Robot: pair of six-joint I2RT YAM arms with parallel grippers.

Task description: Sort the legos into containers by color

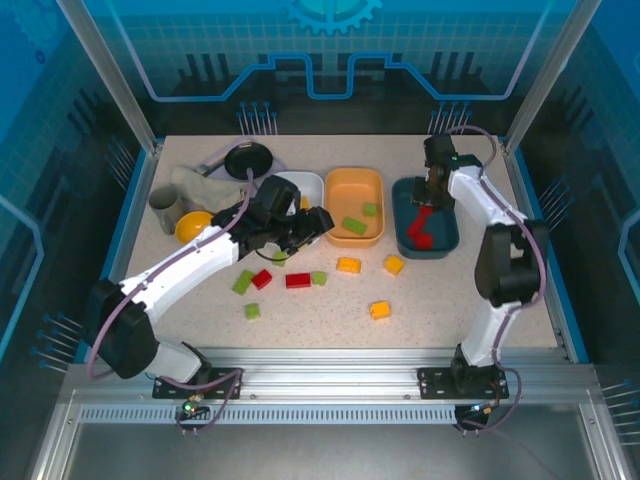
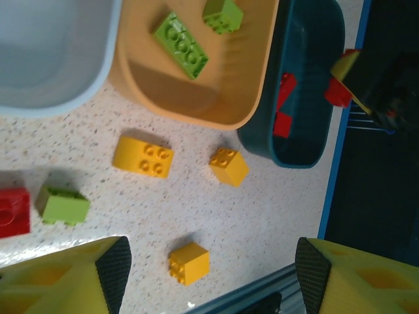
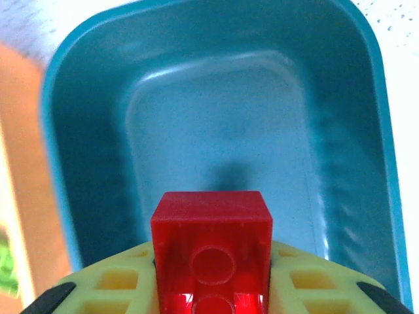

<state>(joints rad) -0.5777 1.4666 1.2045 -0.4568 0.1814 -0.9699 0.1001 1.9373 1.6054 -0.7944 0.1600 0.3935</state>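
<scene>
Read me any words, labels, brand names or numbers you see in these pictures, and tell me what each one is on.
No readable text anywhere.
Blue backdrop: a gear drawing and line patterns, no letters.
Studs of the red brick and the yellow brick: any embossing is too blurred to read.

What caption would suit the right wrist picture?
Right gripper holds a red brick over the teal tray.

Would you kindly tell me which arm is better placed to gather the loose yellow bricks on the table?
Left, probably. The left tool is open above the yellow bricks, while the right tool is shut on a red brick over the teal tray.
</scene>
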